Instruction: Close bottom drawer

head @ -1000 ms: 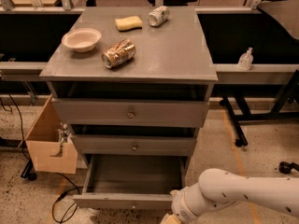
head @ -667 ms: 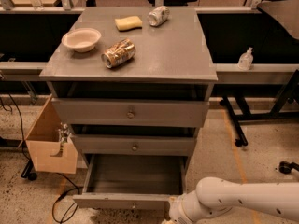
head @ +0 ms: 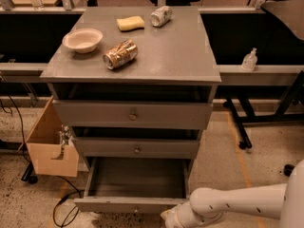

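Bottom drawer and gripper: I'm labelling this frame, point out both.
bottom drawer [head: 109, 204], camera view, on its front panel.
gripper [head: 172, 217], camera view, on its pale body at the bottom edge, beside the drawer.

I can read no text or brand from here. The can [head: 120, 54] lying on the cabinet top [head: 180, 51] and the second can [head: 160, 16] at twelve o'clock show only blurred print. The label on the bottle [head: 249, 60] at three o'clock is illegible. The gripper [head: 172, 218] sits at six o'clock, by the bottom drawer [head: 128, 204] front.
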### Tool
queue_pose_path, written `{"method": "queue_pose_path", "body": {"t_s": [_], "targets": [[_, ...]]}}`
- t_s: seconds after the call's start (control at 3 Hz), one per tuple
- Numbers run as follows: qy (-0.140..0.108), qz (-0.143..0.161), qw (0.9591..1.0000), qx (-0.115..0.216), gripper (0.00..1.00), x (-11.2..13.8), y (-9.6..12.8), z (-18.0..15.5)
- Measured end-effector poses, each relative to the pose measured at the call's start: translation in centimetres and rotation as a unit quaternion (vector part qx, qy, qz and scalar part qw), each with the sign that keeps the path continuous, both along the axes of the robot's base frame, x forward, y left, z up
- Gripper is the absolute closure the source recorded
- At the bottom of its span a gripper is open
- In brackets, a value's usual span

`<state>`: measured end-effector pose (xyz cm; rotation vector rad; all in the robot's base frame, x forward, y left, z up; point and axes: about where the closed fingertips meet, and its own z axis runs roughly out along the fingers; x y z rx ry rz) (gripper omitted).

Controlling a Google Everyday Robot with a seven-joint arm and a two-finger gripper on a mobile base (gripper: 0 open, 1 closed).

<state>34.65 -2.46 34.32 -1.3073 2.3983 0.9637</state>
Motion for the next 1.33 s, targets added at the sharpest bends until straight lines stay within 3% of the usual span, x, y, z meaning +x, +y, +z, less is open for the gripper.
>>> {"method": "queue_pose_path", "body": {"t_s": [0.67,1.0,1.33], "targets": [[0.024,-0.020,0.9995,0.001,0.65,1.1,0.5,-6.1],[0.037,-0.061,0.9972,-0.021,0.87,1.7,-0.4,-8.8],[0.054,-0.119,0.9903,-0.048,1.00,2.7,-1.6,-11.5]]}}
